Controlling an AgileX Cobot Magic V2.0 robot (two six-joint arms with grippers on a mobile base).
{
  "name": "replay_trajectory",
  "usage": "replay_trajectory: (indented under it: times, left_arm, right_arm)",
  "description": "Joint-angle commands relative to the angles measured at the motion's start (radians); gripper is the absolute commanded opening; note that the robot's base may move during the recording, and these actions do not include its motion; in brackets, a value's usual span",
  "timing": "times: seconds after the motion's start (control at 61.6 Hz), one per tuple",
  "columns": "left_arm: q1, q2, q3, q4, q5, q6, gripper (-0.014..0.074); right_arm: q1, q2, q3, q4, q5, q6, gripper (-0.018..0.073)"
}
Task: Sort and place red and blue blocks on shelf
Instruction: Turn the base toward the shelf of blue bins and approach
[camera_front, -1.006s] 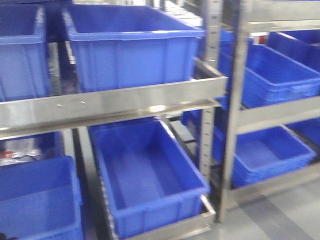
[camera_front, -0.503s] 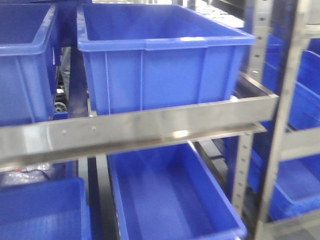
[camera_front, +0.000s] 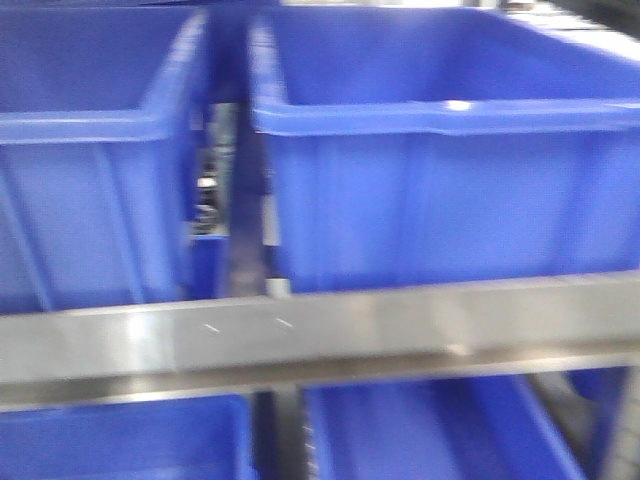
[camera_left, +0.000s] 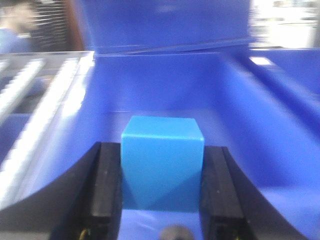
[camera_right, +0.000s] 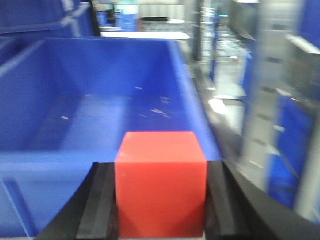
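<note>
Blue block sits clamped between the two black pads of the left gripper, whose jaws are narrowed onto its left and right faces. Red block is held the same way in the right gripper, jaws closed against its sides. Both cubes are carried in the air, and neither rests on anything.

Beyond the blue block, the left wrist view shows the inside of a blue bin, its floor and far wall ahead of the cube. I cannot tell whether the cube is already past the bin's near wall. Beyond the red block lies another blue bin. Its near rim runs just behind the cube, so the cube seems to be short of it.

The front view is blurred and shows neither arm nor block. It shows the shelf, a steel front rail with two small screws near its left part. On the shelf stand a left bin and a right bin, close together with a narrow gap between them. More blue bins show below the rail.

By my reading, picking up is done for both cubes. What is left is setting each one down at the shelf and letting go.

A blurred person stands far left in the left wrist view. No brand, label or writing can be read anywhere.
</note>
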Motion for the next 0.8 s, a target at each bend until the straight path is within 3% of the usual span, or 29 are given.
replay_trajectory:
  times: [0.0, 0.779]
  left_arm:
    - [0.002, 0.009, -0.029, -0.008, -0.092, -0.007, 0.0132]
    - [0.002, 0.009, -0.029, -0.008, -0.092, -0.007, 0.0132]
  right_arm:
    - [-0.004, 0.008, -0.029, -0.001, -0.096, -0.005, 0.0077]
    - [-0.004, 0.008, -0.029, -0.001, -0.096, -0.005, 0.0077]
